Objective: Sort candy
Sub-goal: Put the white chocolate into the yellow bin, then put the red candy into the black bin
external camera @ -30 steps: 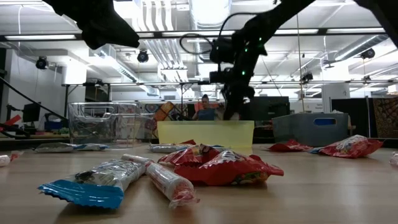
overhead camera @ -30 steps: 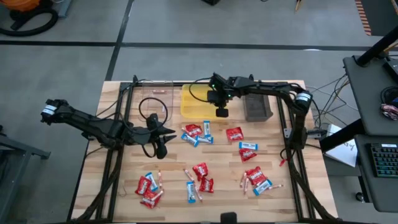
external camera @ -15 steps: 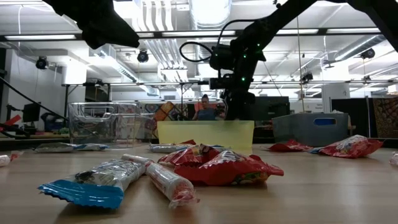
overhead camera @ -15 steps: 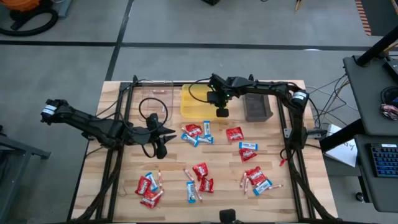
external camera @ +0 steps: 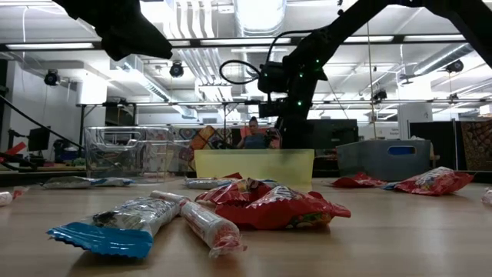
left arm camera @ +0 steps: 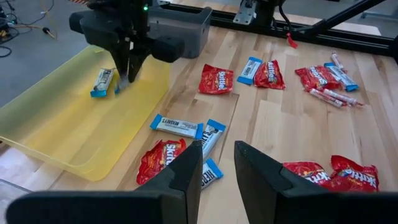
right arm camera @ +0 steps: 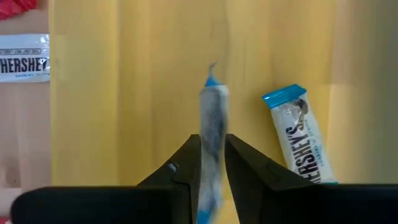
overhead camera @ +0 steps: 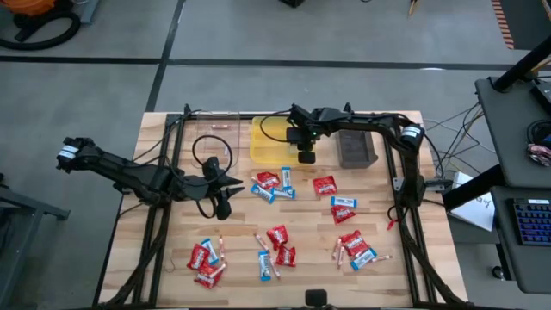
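You had the right gripper (right arm camera: 211, 163) over the yellow tray (right arm camera: 124, 93), fingers pinching a blue-and-white bar (right arm camera: 212, 118); releasing it looked next.

Two dark jointed arms, looping black cables, pale wrist bands, flat dark fingers (left arm camera: 186, 168), possibly green indicator lights

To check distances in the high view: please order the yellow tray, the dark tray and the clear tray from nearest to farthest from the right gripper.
1. Yellow tray: directly under the right gripper.
2. Dark tray: beside it, toward the right arm's side.
3. Clear tray: beyond the yellow one, on the left arm's side.
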Motion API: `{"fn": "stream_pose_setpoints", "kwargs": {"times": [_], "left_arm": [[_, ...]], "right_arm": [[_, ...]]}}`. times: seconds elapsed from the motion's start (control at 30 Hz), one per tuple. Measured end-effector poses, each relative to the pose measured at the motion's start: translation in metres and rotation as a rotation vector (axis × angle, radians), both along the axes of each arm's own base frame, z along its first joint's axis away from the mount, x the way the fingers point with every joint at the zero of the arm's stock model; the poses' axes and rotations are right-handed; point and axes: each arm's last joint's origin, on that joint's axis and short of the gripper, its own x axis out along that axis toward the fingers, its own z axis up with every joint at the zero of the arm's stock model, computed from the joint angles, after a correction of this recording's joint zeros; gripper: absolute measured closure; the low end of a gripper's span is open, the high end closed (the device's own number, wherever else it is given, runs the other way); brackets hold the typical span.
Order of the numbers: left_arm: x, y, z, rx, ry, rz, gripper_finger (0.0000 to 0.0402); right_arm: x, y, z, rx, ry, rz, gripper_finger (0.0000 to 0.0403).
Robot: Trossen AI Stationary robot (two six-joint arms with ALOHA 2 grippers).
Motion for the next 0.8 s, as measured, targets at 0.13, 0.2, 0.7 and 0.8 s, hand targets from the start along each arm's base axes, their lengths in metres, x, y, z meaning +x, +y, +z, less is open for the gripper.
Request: {"fn": "stream_pose_setpoints", "kwargs": {"times": [0.13, 0.2, 0.7, 0.8], "left_arm": [[0.0, 0.0, 0.0, 0.0, 0.0, 0.0, 0.0324], [0.0, 0.0, 0.0, 0.001, 0.0, 0.0, 0.0324], [0.0, 0.0, 0.0, -0.024, -0.008, 0.012, 0.0324], [0.0, 0.0, 0.0, -0.024, -0.009, 0.011, 0.0324]], "right_arm": [[0.0, -0.001, -0.003, 0.011, 0.005, -0.024, 0.0322], [0.0, -0.001, -0.002, 0.013, 0.002, -0.032, 0.0316], [-0.006, 0.02, 0.068, 0.083, -0.158, -0.258, 0.0322], [-0.01, 0.038, 0.081, 0.096, -0.148, -0.236, 0.0325]]}}
